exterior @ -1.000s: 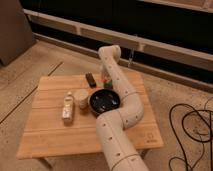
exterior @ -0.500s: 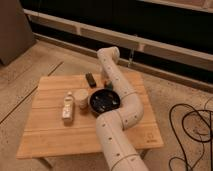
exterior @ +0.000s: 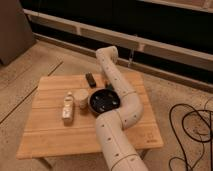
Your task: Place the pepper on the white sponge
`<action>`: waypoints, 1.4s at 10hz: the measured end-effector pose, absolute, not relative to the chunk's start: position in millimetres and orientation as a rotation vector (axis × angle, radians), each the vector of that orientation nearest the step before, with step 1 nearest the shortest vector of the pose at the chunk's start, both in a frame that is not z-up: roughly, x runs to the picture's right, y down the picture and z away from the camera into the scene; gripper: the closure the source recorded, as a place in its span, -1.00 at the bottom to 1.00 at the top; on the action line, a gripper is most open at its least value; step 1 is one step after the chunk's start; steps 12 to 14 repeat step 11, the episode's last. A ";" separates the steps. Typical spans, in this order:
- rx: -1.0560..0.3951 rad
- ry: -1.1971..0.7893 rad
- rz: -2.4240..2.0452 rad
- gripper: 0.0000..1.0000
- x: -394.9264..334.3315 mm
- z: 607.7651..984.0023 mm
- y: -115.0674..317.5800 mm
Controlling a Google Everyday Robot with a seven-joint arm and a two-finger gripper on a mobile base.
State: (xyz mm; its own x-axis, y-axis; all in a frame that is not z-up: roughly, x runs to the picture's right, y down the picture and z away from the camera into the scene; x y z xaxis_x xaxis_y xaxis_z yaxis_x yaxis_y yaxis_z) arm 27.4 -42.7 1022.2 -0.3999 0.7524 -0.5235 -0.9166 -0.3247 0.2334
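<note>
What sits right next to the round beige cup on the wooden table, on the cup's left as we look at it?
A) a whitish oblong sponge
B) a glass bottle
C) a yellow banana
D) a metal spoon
A: the white sponge lies just left of the beige cup; the robot's hand is over beyond the black bowl.

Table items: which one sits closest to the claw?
The black bowl. The claw hangs at its far rim, while the beige cup, white sponge and dark block all sit farther left.
</note>
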 end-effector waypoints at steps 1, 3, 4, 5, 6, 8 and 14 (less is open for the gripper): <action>-0.387 0.607 1.909 -0.34 26.6 1022.1 -42.4; -0.383 0.611 1.907 -0.34 25.0 1021.8 -42.2; -0.382 0.612 1.906 -0.34 24.3 1021.7 -42.1; -0.379 0.613 1.904 -0.34 23.8 1021.7 -42.4; -0.369 0.606 1.897 -0.34 22.6 1020.1 -45.9; -0.314 0.510 1.842 -0.34 3.8 1003.5 -82.5; -0.274 0.404 1.780 -0.34 -24.6 981.7 -118.0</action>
